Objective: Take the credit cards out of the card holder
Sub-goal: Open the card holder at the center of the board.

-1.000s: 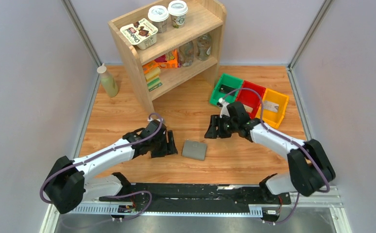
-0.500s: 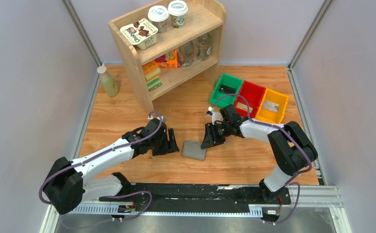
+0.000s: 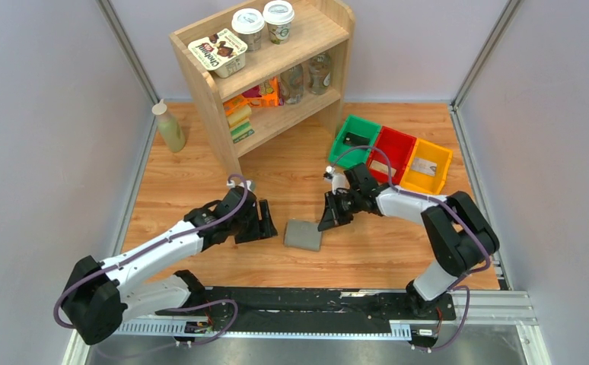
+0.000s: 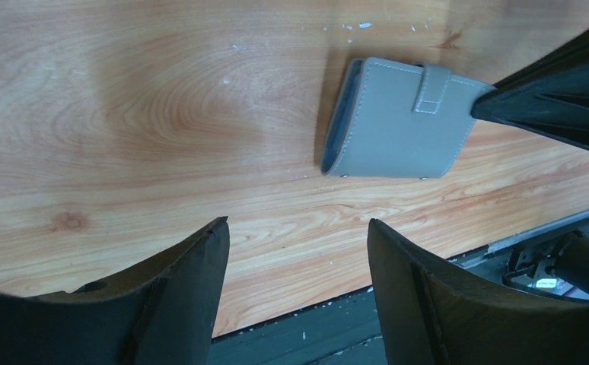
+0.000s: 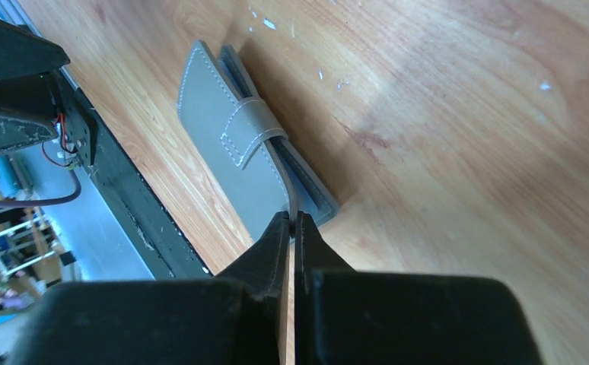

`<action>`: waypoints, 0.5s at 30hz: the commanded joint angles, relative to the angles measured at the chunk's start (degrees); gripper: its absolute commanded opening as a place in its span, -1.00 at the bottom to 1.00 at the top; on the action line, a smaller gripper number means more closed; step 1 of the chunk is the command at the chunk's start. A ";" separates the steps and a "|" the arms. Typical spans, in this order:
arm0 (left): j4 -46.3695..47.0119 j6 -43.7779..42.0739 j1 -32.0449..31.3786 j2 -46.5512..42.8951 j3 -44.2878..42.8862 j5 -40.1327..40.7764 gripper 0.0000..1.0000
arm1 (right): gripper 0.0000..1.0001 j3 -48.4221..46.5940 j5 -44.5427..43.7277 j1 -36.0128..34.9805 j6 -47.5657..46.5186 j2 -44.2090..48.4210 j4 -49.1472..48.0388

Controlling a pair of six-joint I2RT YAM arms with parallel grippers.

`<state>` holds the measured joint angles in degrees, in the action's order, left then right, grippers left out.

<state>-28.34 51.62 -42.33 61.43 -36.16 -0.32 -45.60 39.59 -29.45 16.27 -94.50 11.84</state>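
The grey card holder (image 3: pixel 304 234) lies folded shut on the wooden table, its small tab (image 5: pixel 247 129) wrapped over one edge. No credit cards show. My right gripper (image 3: pixel 326 222) is at the holder's right edge. In the right wrist view this gripper (image 5: pixel 293 219) is shut on the thin edge of the holder's (image 5: pixel 223 144) top cover. My left gripper (image 3: pixel 265 223) hangs just left of the holder, apart from it. Seen from the left wrist, it (image 4: pixel 295 222) is open with only bare table between the fingers, the holder (image 4: pixel 394 129) lying beyond them.
A wooden shelf (image 3: pixel 215 114) with cups and packets stands at the back. Green (image 3: pixel 354 137), red (image 3: pixel 392 148) and yellow (image 3: pixel 428 166) bins sit at the back right, each holding a small flat item. A bottle (image 3: pixel 170 128) stands at the far left. The black rail (image 3: pixel 314 300) edges the table's front.
My right gripper came down and left to the holder's right edge, then closed on the cover's edge. The left arm shifted slightly and stays open.
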 commanded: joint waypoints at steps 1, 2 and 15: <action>-2.41 -1.43 -0.30 -3.15 -2.94 4.26 0.50 | -1.00 -2.38 -9.86 -0.17 -2.47 9.31 4.32; -2.95 -2.04 -0.30 -3.68 -3.30 5.23 0.53 | -1.00 -2.38 -13.19 -0.34 -2.91 11.77 5.64; -13.14 -7.15 -0.21 -9.83 -10.68 14.55 0.75 | -1.00 -0.89 -72.80 -25.81 -7.58 19.64 10.84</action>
<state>-36.67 46.85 -42.35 54.30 -44.34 9.32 -46.15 -12.16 -48.80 9.50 -71.29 21.67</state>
